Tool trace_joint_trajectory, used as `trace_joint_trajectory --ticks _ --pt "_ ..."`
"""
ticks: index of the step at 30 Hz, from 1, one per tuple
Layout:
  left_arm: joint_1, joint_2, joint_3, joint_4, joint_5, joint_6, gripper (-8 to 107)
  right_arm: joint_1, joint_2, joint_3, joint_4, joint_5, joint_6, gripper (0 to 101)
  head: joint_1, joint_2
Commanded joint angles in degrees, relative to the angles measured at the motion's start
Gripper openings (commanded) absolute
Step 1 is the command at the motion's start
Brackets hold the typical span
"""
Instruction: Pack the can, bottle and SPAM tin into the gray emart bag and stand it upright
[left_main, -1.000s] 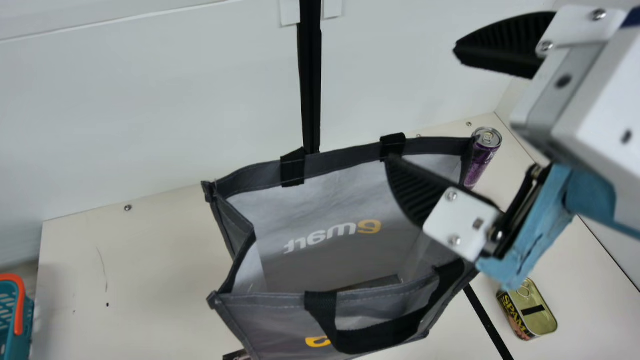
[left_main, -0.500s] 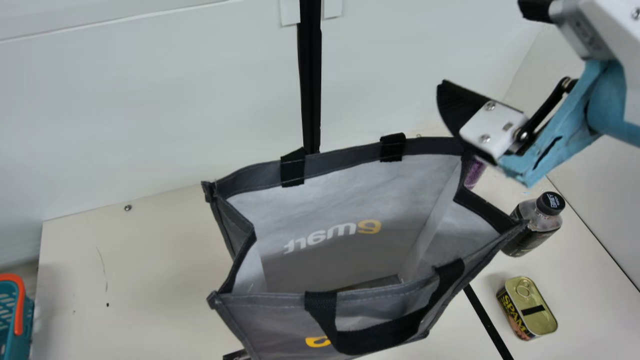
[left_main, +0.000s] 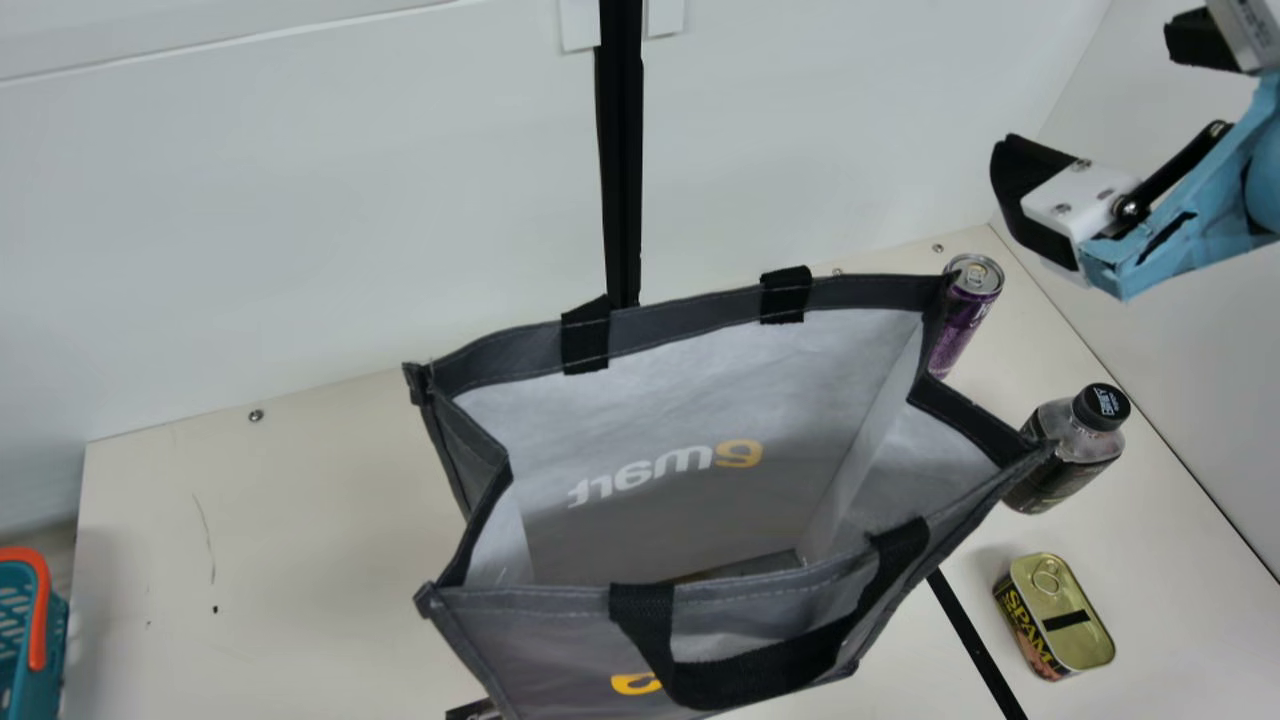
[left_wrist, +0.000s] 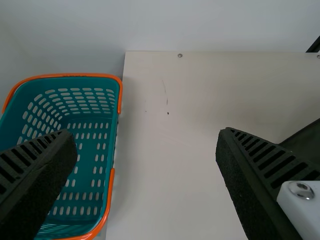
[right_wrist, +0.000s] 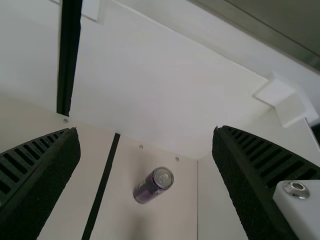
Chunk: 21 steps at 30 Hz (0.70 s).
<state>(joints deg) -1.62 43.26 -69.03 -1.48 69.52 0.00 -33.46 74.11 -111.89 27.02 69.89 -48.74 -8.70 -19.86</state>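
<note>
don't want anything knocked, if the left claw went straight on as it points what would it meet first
For the left claw, likely the bare tabletop beside the teal basket, though how far off is unclear and one finger might catch the basket.

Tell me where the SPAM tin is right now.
In the main view, the SPAM tin is at the lower right, on the table, just below the bottle and right of the gray bag.

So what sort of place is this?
Probably a test booth dressed as a checkout rather than a real shop: a shopping bag stands open beside a can, a bottle and a SPAM tin, and plain white walls edge the table.
</note>
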Motion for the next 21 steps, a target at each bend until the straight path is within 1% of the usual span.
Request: trace_joint_trajectory --ticks 1,8,12,21 --pt "0.0 0.0 0.0 0.0 0.0 0.0 90 -0.4 0.06 0.72 -0.91 0.01 0.4 95 -1.3 -0.14" --pt "0.0 0.0 0.0 0.0 0.0 0.0 90 -1.46 -0.11 4.1 -4.36 0.01 1.65 95 -1.3 -0.14" --pt "0.0 0.0 0.0 0.0 0.0 0.0 90 -1.85 -0.43 6.68 -6.32 0.01 2.19 95 -1.3 -0.14" --pt "0.0 0.0 0.0 0.0 0.0 0.0 90 -0.63 -1.42 15.34 -8.23 0.01 4.35 95 -1.3 -0.14"
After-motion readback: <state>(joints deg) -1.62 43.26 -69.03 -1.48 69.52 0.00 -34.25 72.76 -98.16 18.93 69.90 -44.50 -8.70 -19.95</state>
